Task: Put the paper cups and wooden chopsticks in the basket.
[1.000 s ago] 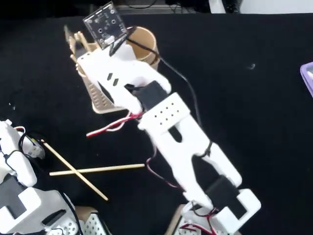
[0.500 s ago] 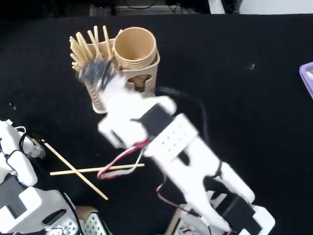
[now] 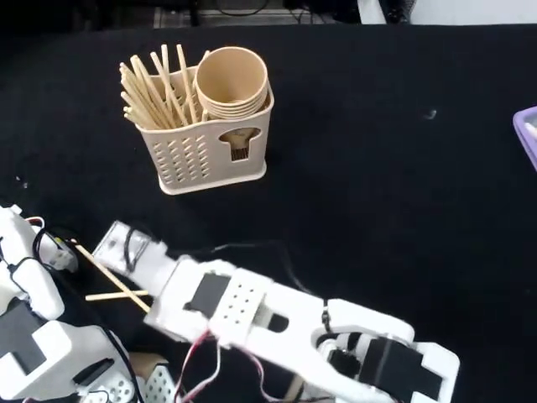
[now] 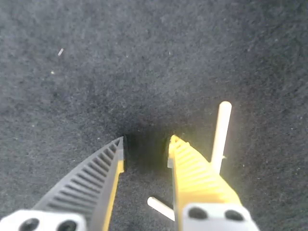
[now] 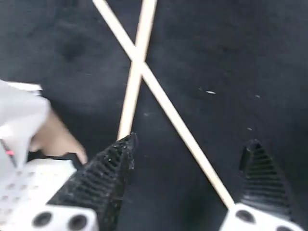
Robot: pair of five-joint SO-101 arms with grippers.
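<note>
Since the earlier frame, the right arm has swung away from the basket point(image 3: 210, 155) and down to the table's near left. The right gripper point(image 5: 191, 140) now hangs with its jaws wide apart and empty, over two loose chopsticks point(image 5: 137, 60) that lie crossed on the black table point(image 3: 403, 185). The left gripper point(image 4: 146, 140) is parted slightly and holds nothing, with one stick end just beside it. The paper cups point(image 3: 232, 80) stand stacked in the basket, next to a bundle of sticks point(image 3: 155, 84).

Judgement: the step in hand is picking up one loose stick. The jaws should straddle a single stick well away from the crossing, square across its length. They should come down to the cloth before they close, or the second stick may be dragged along. Which stick lies on top cannot be told.
</note>
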